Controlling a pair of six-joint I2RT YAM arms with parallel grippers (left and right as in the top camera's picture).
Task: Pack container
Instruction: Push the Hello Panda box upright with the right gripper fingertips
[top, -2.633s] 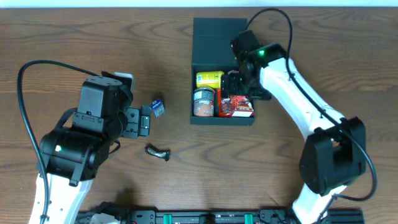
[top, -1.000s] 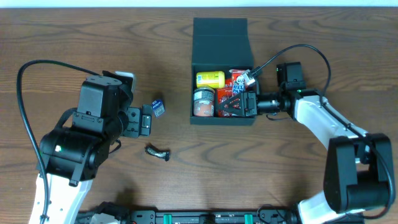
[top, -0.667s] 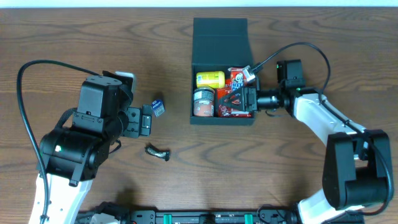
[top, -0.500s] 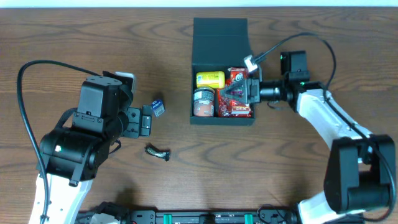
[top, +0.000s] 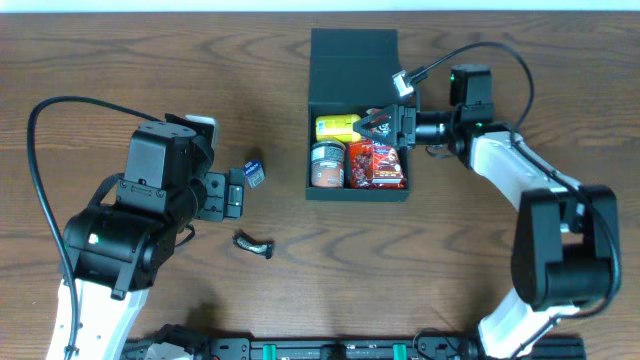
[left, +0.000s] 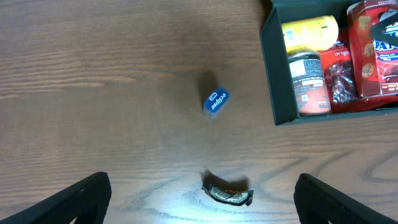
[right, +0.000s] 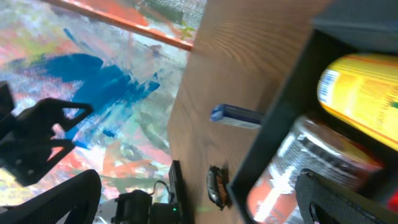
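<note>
R claw (top: 384, 124) moved to rear-right of container (top: 352, 60), spread, empty. L claw (top: 232, 195) spread too, left of container.

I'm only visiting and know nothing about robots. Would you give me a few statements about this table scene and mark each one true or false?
1. The container has its lid open. True.
2. The blue pack lies inside the container. False: it lies on the table, to the left of the container.
3. A yellow item sits in the container. True.
4. The left gripper holds the dark wrapped item. False: that gripper is open, and the item lies on the table.
5. The right gripper is over the container. True.
</note>
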